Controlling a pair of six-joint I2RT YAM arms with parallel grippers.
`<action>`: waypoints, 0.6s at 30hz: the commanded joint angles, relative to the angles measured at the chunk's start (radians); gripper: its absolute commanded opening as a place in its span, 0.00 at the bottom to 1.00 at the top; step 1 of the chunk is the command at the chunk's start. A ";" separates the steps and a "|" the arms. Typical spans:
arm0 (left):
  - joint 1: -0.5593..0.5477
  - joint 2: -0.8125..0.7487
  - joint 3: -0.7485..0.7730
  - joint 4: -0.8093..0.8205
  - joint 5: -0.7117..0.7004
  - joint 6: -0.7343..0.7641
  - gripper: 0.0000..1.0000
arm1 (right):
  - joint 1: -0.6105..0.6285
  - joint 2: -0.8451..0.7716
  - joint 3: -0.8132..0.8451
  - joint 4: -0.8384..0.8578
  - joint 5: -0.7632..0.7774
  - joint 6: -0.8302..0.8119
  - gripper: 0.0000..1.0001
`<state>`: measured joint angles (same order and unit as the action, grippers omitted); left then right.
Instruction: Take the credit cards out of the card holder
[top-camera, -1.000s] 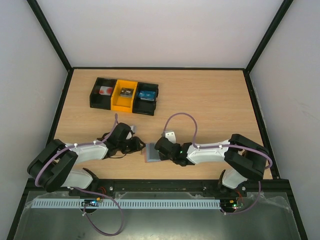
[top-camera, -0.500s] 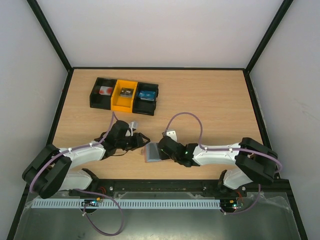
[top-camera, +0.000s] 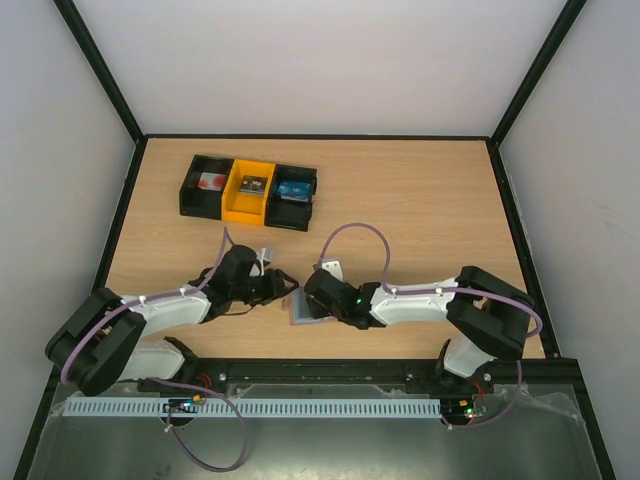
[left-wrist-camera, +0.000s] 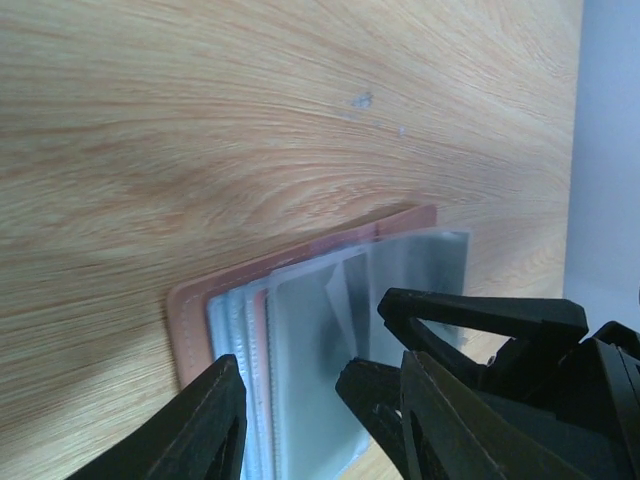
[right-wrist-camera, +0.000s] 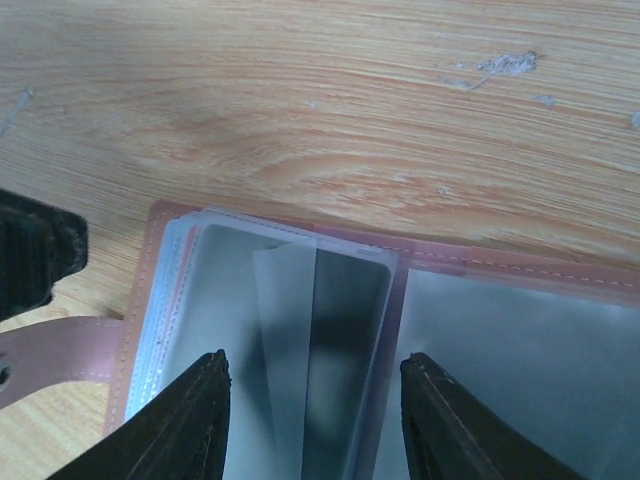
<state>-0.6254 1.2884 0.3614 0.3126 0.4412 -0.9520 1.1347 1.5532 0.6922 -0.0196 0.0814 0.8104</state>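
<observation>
The holder (top-camera: 303, 311) is seen lying open on the table (top-camera: 420, 200) near the front edge, well apart from the bins (top-camera: 250, 190) at the back; its mauve cover is laid down and a fan of clear sleeves (right-wrist-camera: 290, 300) is turned up; a strap (right-wrist-camera: 50, 350) is spread to one side; the left gripper (top-camera: 286, 288) is held just beside the holder's left edge and the right gripper (top-camera: 311, 297) over its middle, the two nearly meeting; in each wrist view the jaws are shown parted, with nothing held between them; whether any fingertip is touching a sleeve cannot be told

The cards are not made out with certainty; a greyish sheet (right-wrist-camera: 348, 330) is seen inside the top sleeve and a pinkish edge (left-wrist-camera: 258, 345) among the lower leaves, and either may be a card

The holder is judged light and floppy, so it is likely to slide or lift when a card is drawn; it would best be pinned at the cover rim or spine by one gripper; the sleeves are judged thin, slick and easily creased, and could be pinched together with a card by mistake; the cards are expected to be stiff, thin and smooth; hold is best taken on an edge exposed at a sleeve's mouth, flat faces pinched, and the pull made along the sleeve rather than upward
</observation>
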 joint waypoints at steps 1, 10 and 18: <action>-0.004 -0.001 -0.030 -0.001 -0.030 -0.007 0.43 | 0.006 0.047 0.030 -0.022 0.052 -0.017 0.45; -0.004 -0.006 -0.044 -0.032 -0.054 0.013 0.37 | 0.006 0.065 0.025 -0.037 0.098 -0.014 0.27; -0.004 -0.024 -0.044 -0.045 -0.070 0.013 0.37 | 0.005 0.063 0.004 -0.019 0.102 -0.012 0.15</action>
<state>-0.6254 1.2839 0.3252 0.2901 0.3908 -0.9504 1.1347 1.6016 0.7094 -0.0212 0.1402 0.8001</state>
